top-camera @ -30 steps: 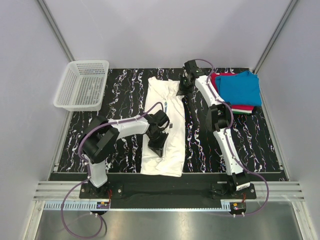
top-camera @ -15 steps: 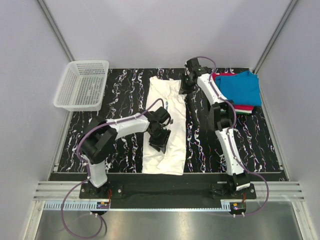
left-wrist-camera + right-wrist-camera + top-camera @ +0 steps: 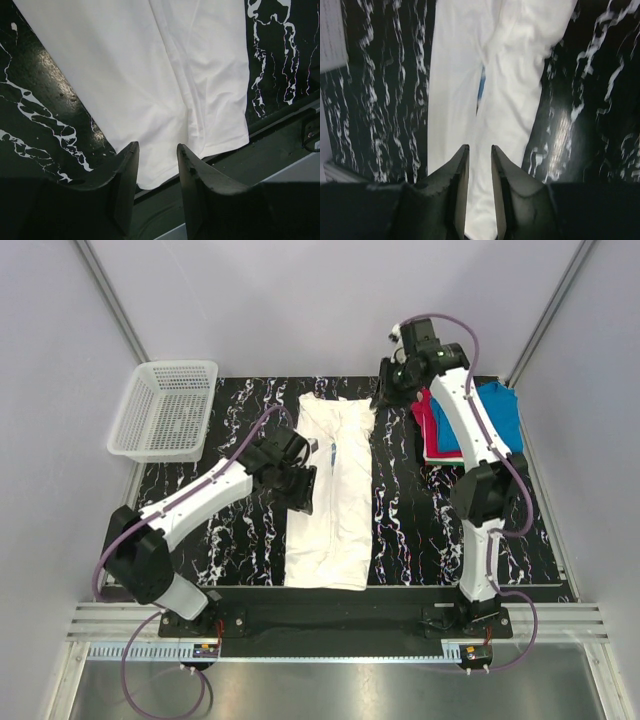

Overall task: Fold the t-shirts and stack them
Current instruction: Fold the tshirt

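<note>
Hovering with fingers apart and empty, the left hand hangs over the white t-shirt, which lies flat on the counter beneath and ahead of its fingertips. The right hand, narrowly parted, holds nothing above the same shirt. To its right, its own arm partly hides the stacked blue and red t-shirts.

Left claw and right claw hover slightly parted, empty.

No readable text, label or number anywhere. Only a small blue mark on the white t-shirt, mid-frame, too blurred to read.
</note>
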Action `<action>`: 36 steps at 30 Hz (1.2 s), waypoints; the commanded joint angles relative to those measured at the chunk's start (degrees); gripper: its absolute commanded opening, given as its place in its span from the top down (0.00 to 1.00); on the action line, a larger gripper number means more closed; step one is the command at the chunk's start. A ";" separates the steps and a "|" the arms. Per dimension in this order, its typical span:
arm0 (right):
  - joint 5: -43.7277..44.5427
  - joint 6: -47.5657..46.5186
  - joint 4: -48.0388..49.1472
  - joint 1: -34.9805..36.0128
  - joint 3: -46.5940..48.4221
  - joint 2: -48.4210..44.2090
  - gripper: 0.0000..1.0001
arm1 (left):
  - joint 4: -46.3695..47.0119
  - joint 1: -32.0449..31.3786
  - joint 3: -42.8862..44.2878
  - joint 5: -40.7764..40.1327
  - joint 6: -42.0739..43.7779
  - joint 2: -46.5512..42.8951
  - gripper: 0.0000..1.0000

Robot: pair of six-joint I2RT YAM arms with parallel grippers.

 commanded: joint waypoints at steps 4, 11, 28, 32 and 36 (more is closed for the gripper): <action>-6.29 5.79 1.14 10.00 -35.22 -20.47 0.68 | -1.12 -0.21 -2.51 0.92 0.08 -5.13 0.51; -8.24 18.46 12.95 11.41 -67.23 -42.67 0.66 | 0.19 -0.30 -3.30 13.55 3.60 -3.64 0.42; -7.45 28.49 9.52 17.74 -77.80 -59.12 0.67 | 10.92 -6.97 -18.51 16.21 -1.32 -3.99 0.42; -7.01 29.01 9.25 17.92 -79.21 -60.69 0.67 | 11.18 -8.21 -17.54 16.04 -1.50 -3.37 0.42; -6.66 29.37 9.34 17.83 -80.71 -61.40 0.66 | 11.18 -8.83 -16.22 17.00 -1.32 -2.15 0.42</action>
